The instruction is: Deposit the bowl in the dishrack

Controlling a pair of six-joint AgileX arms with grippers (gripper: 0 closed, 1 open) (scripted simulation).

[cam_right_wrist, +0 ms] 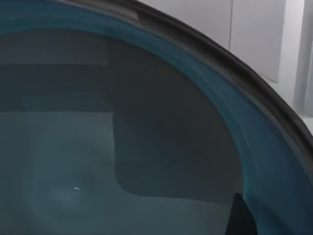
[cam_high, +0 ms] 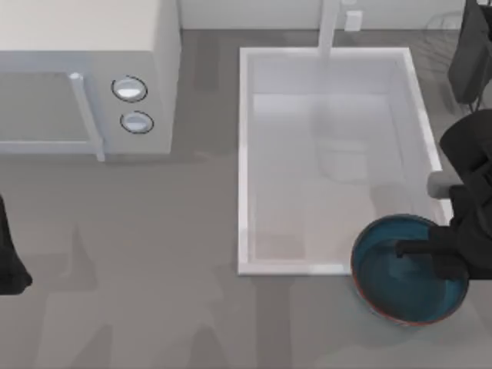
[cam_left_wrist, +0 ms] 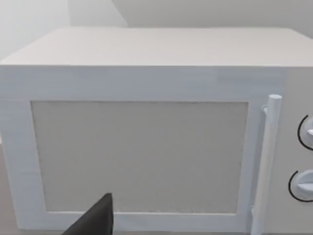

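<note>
1. The bowl (cam_high: pixel 400 269) sits at the near right of the table (cam_high: pixel 154 307), overlapping the near right corner of the white sink (cam_high: pixel 246 154). Its teal inside faces up and its reddish-brown rim shows along the near edge.
2. The right pincer (cam_high: pixel 415 250) reaches in from the right edge, and one dark finger lies over the inside of the bowl, close to its right rim. I cannot tell from the top view how far the fingers are apart or whether they clamp the rim.
3. In the right wrist view the glossy teal inside of the bowl (cam_right_wrist: pixel 122 147) is very close to the camera, with its dark rim curving across and a dark fingertip (cam_right_wrist: pixel 242 218) at the edge of the picture.
4. The dishrack (cam_high: pixel 446 31) of thin dark wires stands at the far right corner, well apart from the bowl and partly behind the right arm.
5. The left arm is parked at the left edge of the table; its pincer (cam_left_wrist: pixel 95 220) faces the white microwave (cam_high: pixel 84 77) at the far left. I cannot tell how far it is open.
</note>
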